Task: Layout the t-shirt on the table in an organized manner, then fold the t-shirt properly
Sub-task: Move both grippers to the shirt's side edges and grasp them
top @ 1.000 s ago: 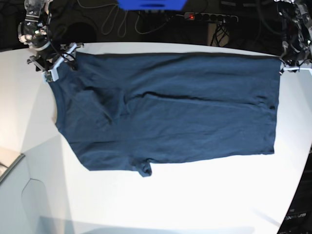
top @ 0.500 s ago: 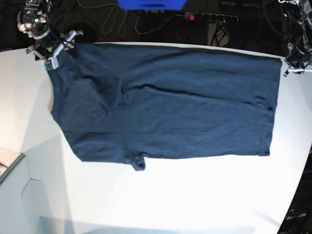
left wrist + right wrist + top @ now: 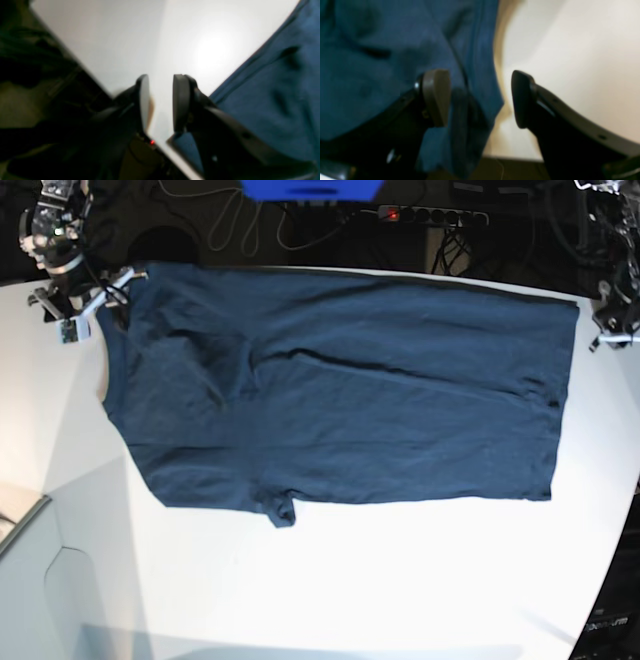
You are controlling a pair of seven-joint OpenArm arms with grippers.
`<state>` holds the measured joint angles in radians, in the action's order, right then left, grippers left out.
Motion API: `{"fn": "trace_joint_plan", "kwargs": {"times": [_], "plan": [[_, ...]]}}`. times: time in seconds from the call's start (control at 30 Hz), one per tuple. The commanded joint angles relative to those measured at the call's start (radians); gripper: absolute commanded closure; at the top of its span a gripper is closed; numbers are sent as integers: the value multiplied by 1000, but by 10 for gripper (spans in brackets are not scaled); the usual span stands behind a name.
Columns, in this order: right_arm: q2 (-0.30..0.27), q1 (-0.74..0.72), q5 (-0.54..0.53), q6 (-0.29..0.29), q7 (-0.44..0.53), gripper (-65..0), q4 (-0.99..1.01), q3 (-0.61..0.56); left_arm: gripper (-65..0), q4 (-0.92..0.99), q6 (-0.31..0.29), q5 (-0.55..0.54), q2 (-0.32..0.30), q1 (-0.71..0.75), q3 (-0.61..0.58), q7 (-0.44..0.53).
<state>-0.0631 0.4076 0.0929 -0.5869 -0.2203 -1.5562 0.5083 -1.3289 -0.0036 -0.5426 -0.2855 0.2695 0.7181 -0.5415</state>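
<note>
The navy t-shirt lies spread flat across the far half of the white table. Its top edge runs along the table's back edge, and a small sleeve fold sticks out at the near side. My right gripper is at the shirt's back-left corner. In the right wrist view it is open, with the shirt's edge lying loose between the jaws. My left gripper is just off the shirt's back-right corner. In the left wrist view it is open over bare table, with the shirt beside it.
Beyond the table's back edge is a dark floor with cables, a power strip with a red light and a blue object. A grey panel edge sits at the near left. The table's curved edge falls away at the right.
Both grippers dragged the shirt towards the back edge, then rose a little. The right gripper moved left, the left gripper moved right, off the cloth.
</note>
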Motion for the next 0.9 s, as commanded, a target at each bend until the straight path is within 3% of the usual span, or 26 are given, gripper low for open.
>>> {"fn": "trace_joint_plan", "kwargs": {"times": [0.0, 0.23, 0.43, 0.57, 0.73, 0.87], "plan": [[-7, 0, -14, -12, 23, -391, -19, 5, -158, -36, -3, 2, -19, 4, 7, 21], [-11, -108, -12, -14, 17, -393, -37, -40, -166, -154, -3, 2, -18, -3, 8, 22], [-30, -295, -11, -14, 11, -393, 10, -99, -294, -179, 0, 8, -14, -144, -1, 13], [-33, -451, -9, -14, 11, -393, 145, -102, -324, -151, 0, 13, -18, -258, -35, 13], [-76, -629, -6, -14, 14, -393, 411, -104, -325, -18, 0, 14, -25, -408, -111, 13], [-116, -751, 74, -11, 23, -394, 644, -104, -325, 147, -2, 14, -48, -511, -171, 21]]}}
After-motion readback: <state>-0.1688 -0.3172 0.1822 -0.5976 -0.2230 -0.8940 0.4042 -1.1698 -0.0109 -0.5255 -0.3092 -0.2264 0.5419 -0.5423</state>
